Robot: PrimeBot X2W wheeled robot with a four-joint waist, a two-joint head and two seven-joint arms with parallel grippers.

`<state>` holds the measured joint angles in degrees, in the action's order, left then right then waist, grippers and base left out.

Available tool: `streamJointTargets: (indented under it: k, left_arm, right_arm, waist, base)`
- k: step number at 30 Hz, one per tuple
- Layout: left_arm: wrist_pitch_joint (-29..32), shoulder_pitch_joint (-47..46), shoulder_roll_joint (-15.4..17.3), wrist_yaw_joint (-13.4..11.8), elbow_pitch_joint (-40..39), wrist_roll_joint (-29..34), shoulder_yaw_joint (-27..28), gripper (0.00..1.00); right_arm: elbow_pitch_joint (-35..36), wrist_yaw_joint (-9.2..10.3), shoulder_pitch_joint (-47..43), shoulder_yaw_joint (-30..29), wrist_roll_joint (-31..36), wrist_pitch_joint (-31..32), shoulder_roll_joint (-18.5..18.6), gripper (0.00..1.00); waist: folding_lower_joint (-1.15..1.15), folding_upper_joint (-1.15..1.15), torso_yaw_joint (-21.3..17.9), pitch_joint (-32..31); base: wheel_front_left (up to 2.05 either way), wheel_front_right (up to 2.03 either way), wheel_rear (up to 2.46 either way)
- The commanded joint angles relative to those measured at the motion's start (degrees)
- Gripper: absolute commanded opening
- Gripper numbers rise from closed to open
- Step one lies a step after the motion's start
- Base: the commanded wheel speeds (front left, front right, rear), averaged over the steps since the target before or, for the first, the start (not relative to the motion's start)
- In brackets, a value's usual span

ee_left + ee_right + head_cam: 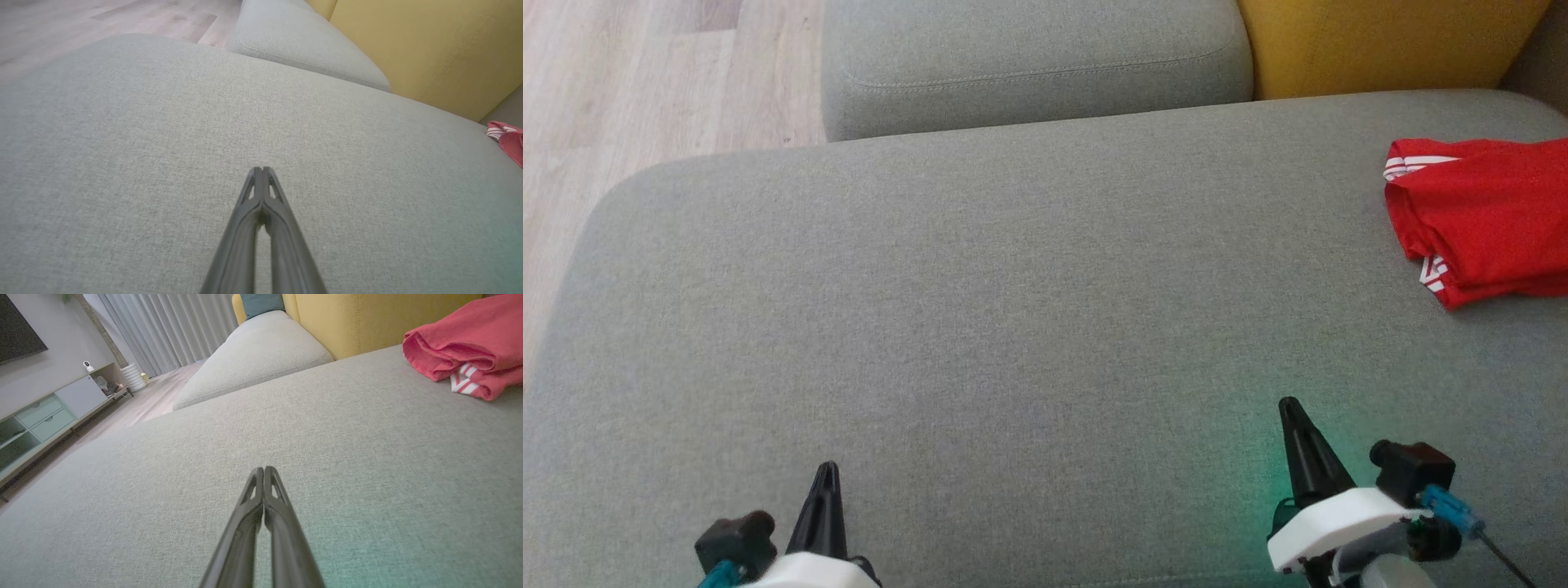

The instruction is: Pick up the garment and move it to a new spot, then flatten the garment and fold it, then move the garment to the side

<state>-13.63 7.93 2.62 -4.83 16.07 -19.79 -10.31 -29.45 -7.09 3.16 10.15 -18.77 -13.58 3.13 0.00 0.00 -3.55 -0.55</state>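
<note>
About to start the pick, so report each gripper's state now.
Left gripper: closed, holding nothing.
Right gripper: closed, holding nothing; the red garment lies apart from it on the grey cushion.

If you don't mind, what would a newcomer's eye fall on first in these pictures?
The red garment with white stripes stands out, bunched at the far right of the grey sofa cushion. Behind it rises a yellow backrest. At the bottom of the head view, the left gripper and right gripper are both shut and empty.
</note>
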Motion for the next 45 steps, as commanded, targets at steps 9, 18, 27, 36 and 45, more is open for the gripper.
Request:
streamJointTargets:
  k: [9, 18, 27, 36, 45]
  left_arm:
    - [1.54, -2.98, 0.32, 1.24, -1.74, -6.59, 1.53, 0.0]
    - [2.88, -3.92, 0.48, 2.15, -1.66, -12.15, 2.55, 0.0]
    - [4.09, -4.71, 0.59, 2.96, -1.74, -17.06, 3.49, 0.0]
    - [5.48, -5.59, 0.7, 3.86, -1.8, -22.55, 4.59, 0.0]
    - [7.05, -6.57, 0.79, 4.86, -1.85, -28.6, 5.84, 0.0]
  right_arm:
    - [3.12, -0.06, 2.95, -1.43, -6.92, 1.54, 0.29, 0.0]
    - [4.12, -0.08, 2.95, -2.43, -12.55, 2.86, 0.43, 0.0]
    - [5.03, -0.11, 2.94, -3.36, -17.52, 4.06, 0.52, 0.0]
    - [6.04, -0.14, 2.93, -4.44, -23.08, 5.44, 0.59, 0.0]
    - [7.17, -0.17, 2.92, -5.67, -29.2, 7.0, 0.64, 0.0]
  waist:
    - [0.0, 0.0, 0.29, 0.05]
    - [0.0, 0.0, 0.56, 0.11]
    - [0.0, 0.0, 0.79, 0.16]
    - [0.0, 0.0, 1.06, 0.21]
    - [0.0, 0.0, 1.35, 0.28]
  base:
    - [0.0, 0.0, 0.0]
    - [0.0, 0.0, 0.0]
    - [0.0, 0.0, 0.0]
    - [0.0, 0.0, 0.0]
    - [0.0, 0.0, 0.0]
